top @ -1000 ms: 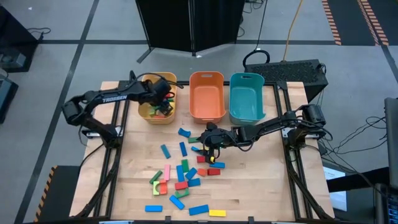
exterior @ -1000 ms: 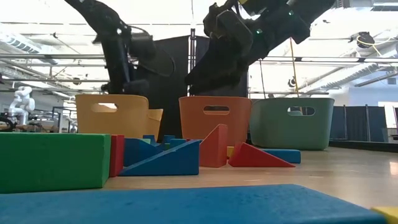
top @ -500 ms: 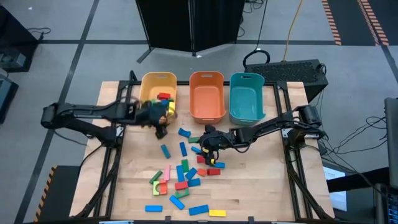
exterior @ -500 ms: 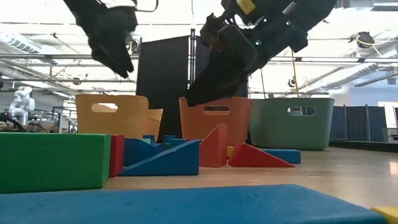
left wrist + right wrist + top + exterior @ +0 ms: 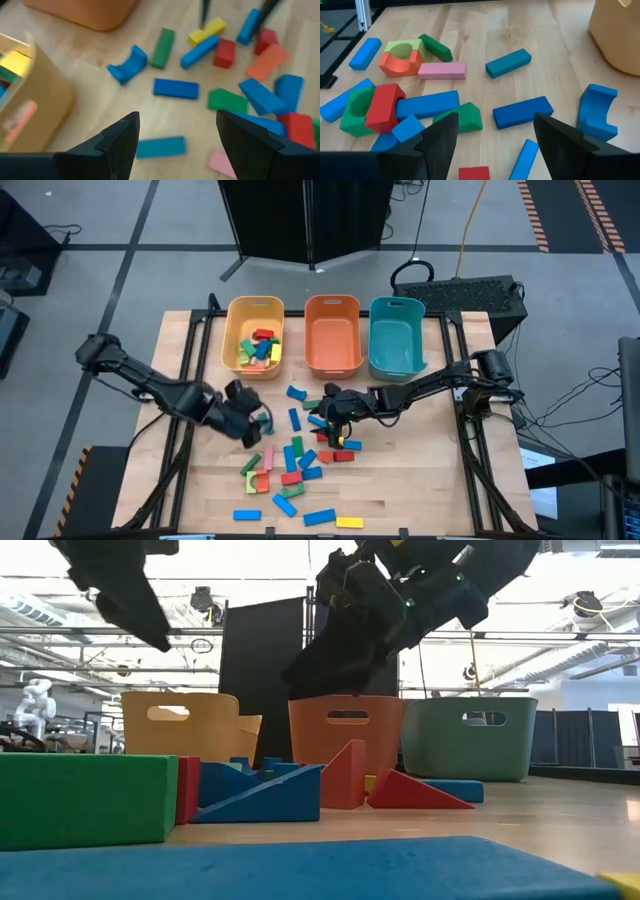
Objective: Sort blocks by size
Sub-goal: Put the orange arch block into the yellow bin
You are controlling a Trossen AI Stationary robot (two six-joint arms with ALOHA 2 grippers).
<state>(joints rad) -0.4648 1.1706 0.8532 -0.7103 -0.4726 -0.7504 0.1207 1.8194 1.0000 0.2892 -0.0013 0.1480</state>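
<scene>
Left gripper hangs over the worktop w/ fingers spread, nothing between them; sits in front of the yellow bin, toward the left side of the block scatter. Just past its fingertips in the left wrist view: a teal bar lying flat, a blue bar beyond it, a blue arch and a green bar further on. No contact w/ any of them. Right gripper hovers nr the worktop's middle, in front of the orange bin, fingers also apart and empty. Right wrist view shows blocks spread under and ahead of it: blue bar between the finger lines, green wedge beside that, red arch w/ a green piece tucked against it, pink bar, teal bar, blue arch off to one side. Main scatter runs from worktop centre down to the front edge; a yellow bar and blue bars lie nearest the front edge. Yellow bin at back-left already holds several mixed-colour blocks. Orange bin and teal bin, back-centre and back-right, show no blocks inside. Low view: green block close to lens, blue wedge and red wedges behind it, bins along the far edge.
</scene>
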